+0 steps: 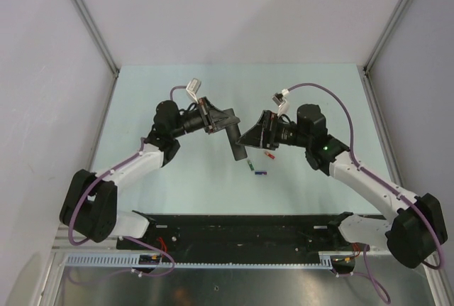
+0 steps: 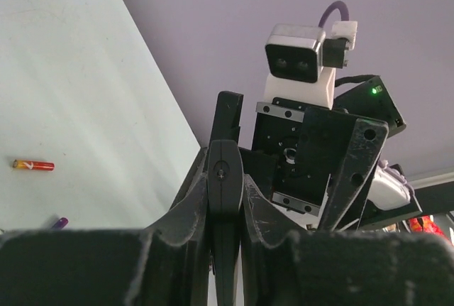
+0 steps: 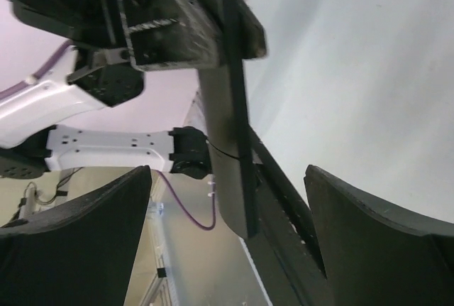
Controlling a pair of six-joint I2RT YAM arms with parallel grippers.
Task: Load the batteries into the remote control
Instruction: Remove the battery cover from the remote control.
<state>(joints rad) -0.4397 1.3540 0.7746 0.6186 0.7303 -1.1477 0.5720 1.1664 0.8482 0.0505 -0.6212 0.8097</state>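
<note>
My left gripper (image 1: 228, 123) is shut on the remote control (image 1: 236, 144), a slim black bar held above the table with its free end pointing toward the near side. In the left wrist view the remote (image 2: 225, 160) stands edge-on, clamped between my fingers (image 2: 188, 210). My right gripper (image 1: 250, 138) is open beside the remote's lower end; in the right wrist view the remote (image 3: 228, 143) hangs between my spread fingers (image 3: 106, 214) without touching them. The red battery (image 1: 268, 155), green battery (image 1: 250, 166) and blue-purple battery (image 1: 260, 173) lie on the table just below.
The pale table is walled on the left, back and right. A black base rail (image 1: 241, 231) runs along the near edge. The red battery (image 2: 33, 165) and the purple battery's tip (image 2: 59, 221) show on the table in the left wrist view.
</note>
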